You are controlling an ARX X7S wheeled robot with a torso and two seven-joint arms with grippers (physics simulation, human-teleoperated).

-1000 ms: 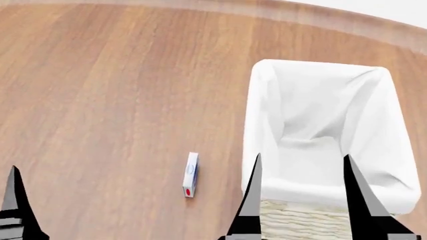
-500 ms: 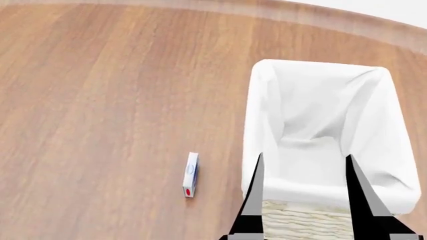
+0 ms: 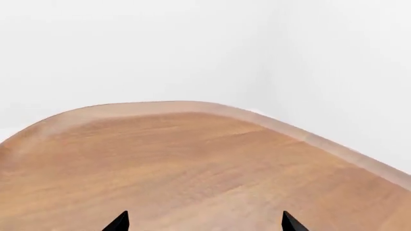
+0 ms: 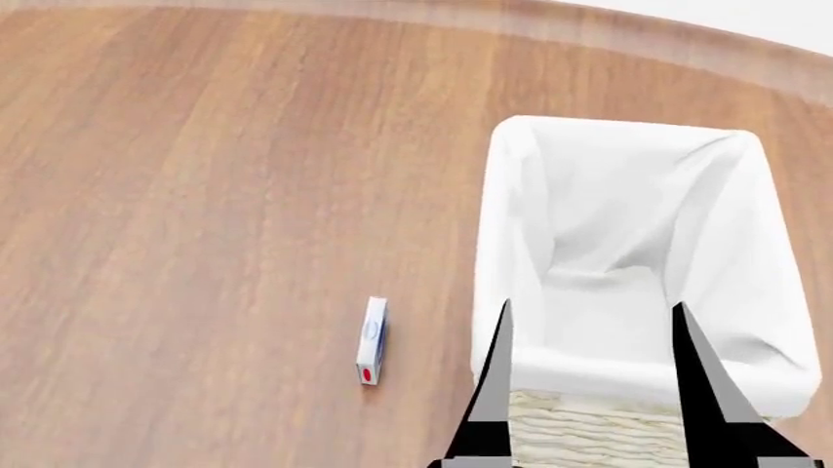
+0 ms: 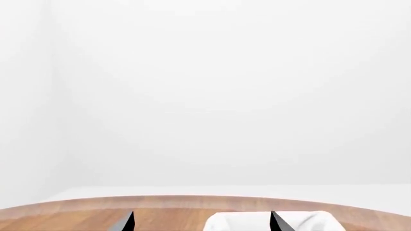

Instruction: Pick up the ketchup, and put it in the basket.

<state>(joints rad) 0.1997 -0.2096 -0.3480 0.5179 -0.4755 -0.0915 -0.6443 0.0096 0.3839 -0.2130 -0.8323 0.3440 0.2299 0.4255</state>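
Right gripper: lower right of your head view, two dark fingers spread wide, nothing between them. Their tips lie over the basket's near end.

Basket: right half of your head view, on the wooden table. Rectangular, white cloth liner folded over the rim, cream wicker showing at the bottom edge between the fingers. The inside shows only white liner. In the right wrist view only its white far rim shows at the bottom centre, between the fingertips.

Ketchup: not visible in any of your views; you cannot place it against either gripper.

Left gripper: seen only in the left wrist view, two tips at the bottom edge, set wide apart over bare table.

Small box: white with blue and red marks, lower centre of the head view, lying just left of the basket, apart from it.
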